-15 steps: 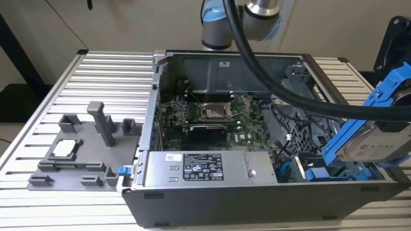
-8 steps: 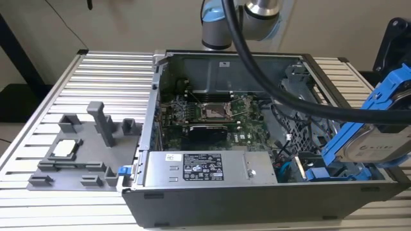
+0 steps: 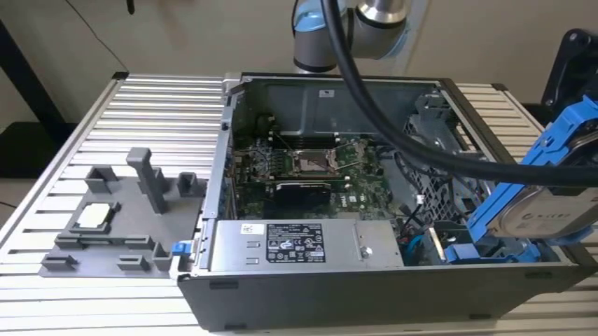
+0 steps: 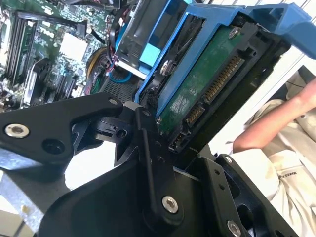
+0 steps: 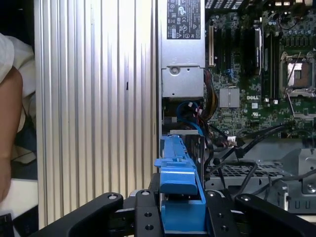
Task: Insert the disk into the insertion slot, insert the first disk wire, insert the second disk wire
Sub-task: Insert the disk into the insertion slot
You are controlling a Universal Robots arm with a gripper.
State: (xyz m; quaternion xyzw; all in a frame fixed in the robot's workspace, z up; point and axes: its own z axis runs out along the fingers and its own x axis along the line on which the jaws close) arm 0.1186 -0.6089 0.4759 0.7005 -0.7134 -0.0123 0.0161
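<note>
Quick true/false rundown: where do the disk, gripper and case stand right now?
1. The gripper is shut on the disk. True.
2. The disk is seated in its slot. False: it hangs tilted over the case, at the exterior view's right.
3. The motherboard lies exposed in the open case. True.
4. The grey fixture stands to the exterior view's right of the case. False: it stands to the left.
5. A person's arm shows beyond the disk in the second wrist view. True.
</note>
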